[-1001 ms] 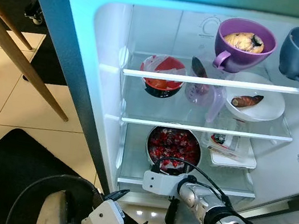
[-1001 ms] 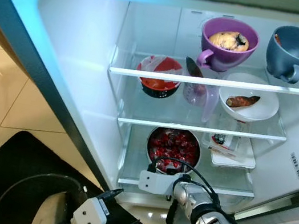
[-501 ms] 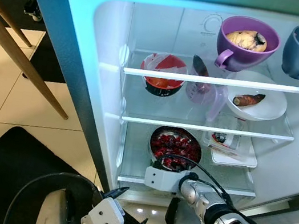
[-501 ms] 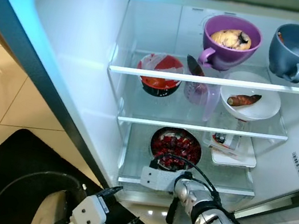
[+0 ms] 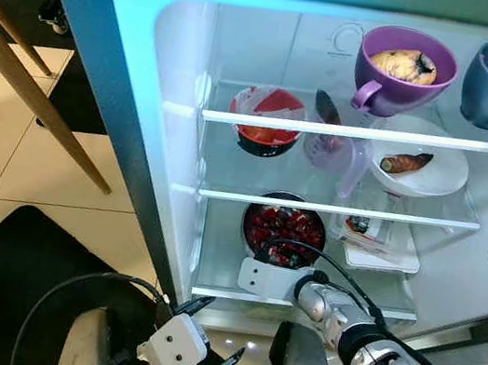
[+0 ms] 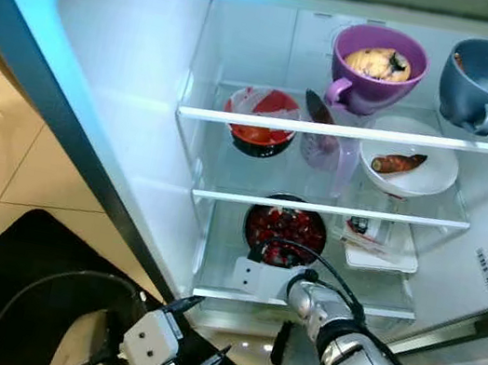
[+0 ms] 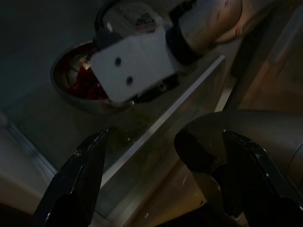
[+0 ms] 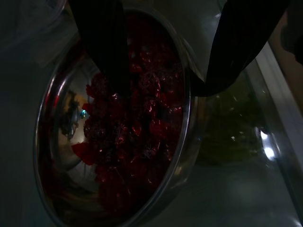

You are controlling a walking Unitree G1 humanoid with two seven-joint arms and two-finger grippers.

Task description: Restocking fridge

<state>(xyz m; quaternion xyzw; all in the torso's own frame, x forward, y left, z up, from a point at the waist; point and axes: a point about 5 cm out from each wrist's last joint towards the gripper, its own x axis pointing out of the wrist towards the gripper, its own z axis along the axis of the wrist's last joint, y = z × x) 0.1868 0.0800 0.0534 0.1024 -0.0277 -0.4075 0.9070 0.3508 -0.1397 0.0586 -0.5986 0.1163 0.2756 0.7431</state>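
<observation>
**Right wrist view: gripper straddling the rim of a bowl**

Round, shiny steel bowl [image 8: 61, 156] holding dark red, glossy pieces [image 8: 128, 137] heaped toward one side; bare inner wall mirrors red glints; right gripper [image 8: 163, 61] with its two long black fingers [image 8: 102, 42] spread, one reaching inside over the red contents, the other outside the rim, so the bowl's edge lies between them; contact with the rim cannot be judged; bowl rests on a clear glass shelf [image 8: 236, 189]; pale shelf edge strip [image 8: 279, 99] runs beside it; the scene is dim.
</observation>
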